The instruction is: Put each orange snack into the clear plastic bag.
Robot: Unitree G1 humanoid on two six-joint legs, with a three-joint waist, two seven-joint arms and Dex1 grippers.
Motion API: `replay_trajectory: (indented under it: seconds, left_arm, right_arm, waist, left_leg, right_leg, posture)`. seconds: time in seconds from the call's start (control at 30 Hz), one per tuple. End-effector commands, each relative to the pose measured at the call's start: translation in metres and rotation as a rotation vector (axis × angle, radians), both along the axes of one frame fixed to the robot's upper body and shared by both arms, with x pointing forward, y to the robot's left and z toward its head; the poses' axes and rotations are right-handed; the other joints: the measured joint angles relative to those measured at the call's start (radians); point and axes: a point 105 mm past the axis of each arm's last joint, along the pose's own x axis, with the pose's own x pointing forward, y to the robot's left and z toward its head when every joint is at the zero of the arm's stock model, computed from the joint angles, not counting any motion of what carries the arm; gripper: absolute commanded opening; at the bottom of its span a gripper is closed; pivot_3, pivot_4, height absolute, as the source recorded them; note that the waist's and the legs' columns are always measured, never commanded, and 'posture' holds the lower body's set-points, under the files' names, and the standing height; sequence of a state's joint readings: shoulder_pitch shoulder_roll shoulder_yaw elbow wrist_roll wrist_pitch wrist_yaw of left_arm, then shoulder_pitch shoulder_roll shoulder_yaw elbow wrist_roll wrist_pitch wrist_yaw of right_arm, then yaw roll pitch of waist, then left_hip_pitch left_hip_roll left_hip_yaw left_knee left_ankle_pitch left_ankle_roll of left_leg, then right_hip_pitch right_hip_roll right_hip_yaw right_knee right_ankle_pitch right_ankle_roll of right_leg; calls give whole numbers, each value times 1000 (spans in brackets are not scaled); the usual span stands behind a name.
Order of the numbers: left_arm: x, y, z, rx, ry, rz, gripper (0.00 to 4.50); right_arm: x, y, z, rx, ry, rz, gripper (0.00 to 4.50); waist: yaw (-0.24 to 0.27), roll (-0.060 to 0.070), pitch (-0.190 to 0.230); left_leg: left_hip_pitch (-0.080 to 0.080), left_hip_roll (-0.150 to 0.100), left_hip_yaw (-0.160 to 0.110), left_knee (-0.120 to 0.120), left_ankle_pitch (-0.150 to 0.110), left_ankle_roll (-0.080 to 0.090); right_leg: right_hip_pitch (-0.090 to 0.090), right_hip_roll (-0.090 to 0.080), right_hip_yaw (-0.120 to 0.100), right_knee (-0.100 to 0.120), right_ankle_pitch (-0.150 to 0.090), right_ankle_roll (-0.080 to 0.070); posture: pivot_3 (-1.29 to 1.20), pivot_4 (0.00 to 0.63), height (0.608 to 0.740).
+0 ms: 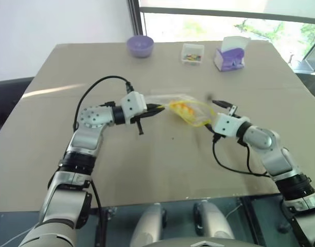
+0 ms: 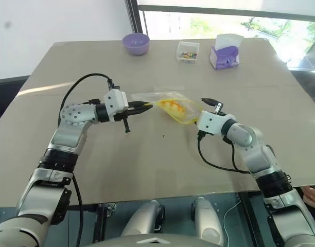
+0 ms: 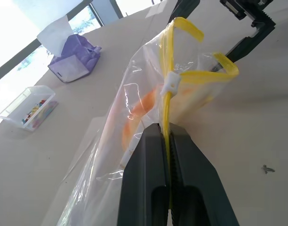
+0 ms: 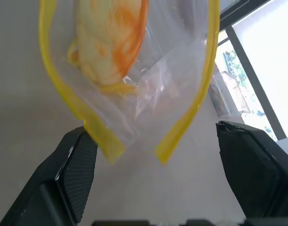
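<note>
Left wrist view: left gripper fingers pinch the yellow seal strip of the crinkly clear plastic bag, the round orange-yellow bun inside. Right gripper fingers stand wide at the bag's mouth, above the worktop.

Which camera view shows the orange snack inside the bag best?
The right wrist view: the orange snack fills the clear plastic bag close up. The left wrist view shows an orange blur behind plastic; the eye views show it small.

Snack inside bag (tabletop)
</note>
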State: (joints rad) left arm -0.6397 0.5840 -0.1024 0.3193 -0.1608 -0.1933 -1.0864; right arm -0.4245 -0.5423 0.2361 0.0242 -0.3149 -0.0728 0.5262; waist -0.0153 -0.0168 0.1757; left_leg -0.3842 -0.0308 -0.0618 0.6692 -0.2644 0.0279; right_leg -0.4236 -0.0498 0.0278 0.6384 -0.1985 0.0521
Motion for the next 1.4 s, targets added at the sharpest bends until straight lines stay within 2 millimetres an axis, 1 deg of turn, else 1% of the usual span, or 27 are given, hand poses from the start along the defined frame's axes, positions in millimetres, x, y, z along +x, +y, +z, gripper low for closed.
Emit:
replay_trajectory:
  seconds: [0.03, 0.07, 0.1, 0.13, 0.17, 0.2, 0.23, 0.3, 0.33, 0.47, 0.53, 0.6, 0.67, 0.77, 0.9, 0.97, 1.03, 1.07, 1.17, 1.23, 1.33, 1.37, 1.4]
  left_arm:
    - [-4, 2, 15, -27, -52, 3, 0]
    - [-4, 2, 15, -27, -52, 4, 0]
    - [-4, 3, 14, -28, -52, 6, 0]
    - [-5, 3, 14, -28, -52, 7, 0]
    - [-5, 3, 14, -28, -52, 9, 0]
    - [-5, 4, 14, -28, -52, 11, 0]
    - [-5, 4, 14, -28, -52, 13, 0]
    - [-5, 5, 14, -28, -51, 15, 0]
    - [-5, 6, 14, -27, -51, 16, 0]
    - [-5, 8, 14, -27, -52, 21, 0]
    - [-2, 10, 17, -39, -59, 35, 0]
    - [3, 12, 21, -66, -61, 62, 0]
    - [11, 14, 28, -99, -75, 97, 0]
    - [29, 16, 49, -183, -107, 172, 0]
    - [50, 14, 72, -266, -155, 259, 0]
    - [55, 10, 84, -276, -224, 274, 0]
    - [53, 7, 90, -268, -282, 258, 0]
    - [51, 7, 90, -265, -300, 249, 0]
    - [39, 5, 80, -235, -325, 192, 0]
    - [30, 4, 65, -185, -328, 161, 0]
    - [10, 5, 21, -95, -287, 136, 0]
    - [3, 5, 9, -69, -274, 124, 0]
    - [-2, 4, 2, -67, -259, 121, 0]
  right_arm:
    - [2, 4, 11, 17, -42, 19, 3657]
    - [2, 4, 10, 22, -36, 24, 3397]
    - [2, 5, 10, 27, -33, 29, 2822]
    - [2, 5, 11, 32, -34, 31, 2463]
    - [1, 6, 13, 34, -36, 33, 1837]
    - [1, 6, 14, 36, -38, 35, 1402]
    - [1, 6, 15, 36, -39, 35, 822]
    - [0, 5, 16, 38, -40, 38, 197]
    - [0, 5, 16, 37, -41, 41, 78]
    - [0, 5, 21, 41, -48, 43, 78]
    - [2, -1, 27, 43, -62, 25, 78]
    - [8, -9, 38, 48, -90, -9, 78]
    - [15, -18, 52, 46, -134, -51, 78]
    - [28, -38, 84, 17, -240, -127, 78]
    - [39, -56, 119, -13, -356, -205, 78]
    - [39, -59, 133, -25, -402, -220, 78]
    - [37, -59, 137, -29, -424, -217, 78]
    - [35, -58, 137, -29, -427, -213, 78]
    - [24, -55, 120, -27, -386, -188, 78]
    - [16, -51, 99, -23, -325, -166, 78]
    - [-6, -38, 42, -14, -161, -118, 78]
    - [-13, -33, 28, -4, -117, -110, 78]
    - [-17, -30, 18, 5, -88, -106, 78]
  waist:
    - [0, 0, 0]
    - [0, 0, 0]
    - [0, 0, 0]
    - [0, 0, 0]
    - [0, 0, 0]
    - [0, 0, 0]
    - [0, 0, 0]
    - [0, 0, 0]
    - [0, 0, 0]
    - [0, 0, 0]
    - [0, 0, 0]
    - [0, 0, 0]
    - [0, 0, 0]
    - [2, 0, 0]
    - [3, -1, 0]
    - [2, -1, 0]
    - [-1, -1, 0]
    - [-3, -1, 0]
    - [-3, 0, 0]
    - [-2, 0, 0]
    - [0, 0, 0]
    - [0, 0, 0]
    - [0, 0, 0]
  left_leg:
    - [0, 0, 0, 0, 0, 0]
    - [0, 0, 0, 0, 0, 0]
    - [0, 0, 0, 0, 0, 0]
    - [0, 0, 0, 0, 0, 0]
    - [0, 0, 0, 0, 0, 0]
    - [0, 0, 0, 0, 0, 0]
    - [0, 0, 0, 0, 0, 0]
    - [0, 0, 0, 0, 0, 0]
    - [0, 0, 0, 0, 0, 0]
    - [0, 0, 0, 0, 0, 0]
    - [0, 0, 0, 0, 0, 0]
    - [0, 0, 0, 0, 0, 0]
    - [0, 0, 0, 0, 0, 0]
    - [0, 0, 0, 0, 0, 0]
    - [-1, -1, 0, 0, 0, 0]
    - [-1, -1, 0, 0, 0, 0]
    - [-3, -1, 0, 0, 0, -1]
    - [-5, -1, 1, 0, 1, -2]
    - [-15, -1, 3, 0, 3, -5]
    - [-16, -1, 4, -1, 3, -5]
    - [-16, -1, 4, -1, 2, -4]
    - [-15, 0, 4, -1, 2, -4]
    - [-15, 0, 5, -1, 1, -1]
  right_leg:
    - [0, 0, 0, 0, 0, 0]
    - [0, 0, 0, 0, 0, 0]
    - [0, 0, 0, 0, 0, 0]
    - [0, 0, 0, 0, 0, 0]
    - [0, 0, 0, 0, 0, 0]
    - [0, 0, 0, 0, 0, 0]
    - [0, 0, 0, 0, 0, 0]
    - [0, 0, 0, 0, 0, 0]
    - [0, 0, 0, 0, 0, 0]
    - [0, 0, 0, 0, 0, 0]
    - [0, 0, 0, 0, 0, 0]
    - [0, 0, 0, 0, 0, 0]
    - [0, 0, 0, 0, 0, 0]
    - [0, 0, 0, 1, 0, 0]
    - [0, 0, -1, 0, 0, 0]
    - [0, 0, -1, -1, 0, 0]
    - [-2, 0, 0, -1, 0, 0]
    - [-5, 0, 1, -1, 0, 0]
    - [-16, -1, 3, 2, 0, 0]
    - [-17, -1, 4, 2, 0, 0]
    - [-17, -1, 5, 2, 0, 0]
    - [-17, -1, 5, 1, 0, 0]
    - [-17, -1, 6, 2, 0, 0]
  posture:
    - [0, 150, 740]
    - [0, 150, 740]
    - [0, 150, 740]
    - [0, 150, 740]
    - [0, 150, 740]
    - [0, 150, 740]
    - [0, 150, 740]
    - [0, 150, 740]
    - [0, 150, 740]
    - [0, 150, 740]
    - [0, 150, 740]
    - [0, 150, 740]
    - [0, 150, 740]
    - [0, 150, 740]
    - [0, 150, 740]
    - [0, 150, 740]
    - [0, 150, 740]
    - [0, 150, 740]
    - [0, 150, 740]
    - [0, 150, 740]
    - [0, 150, 740]
    - [0, 150, 740]
    - [0, 150, 740]
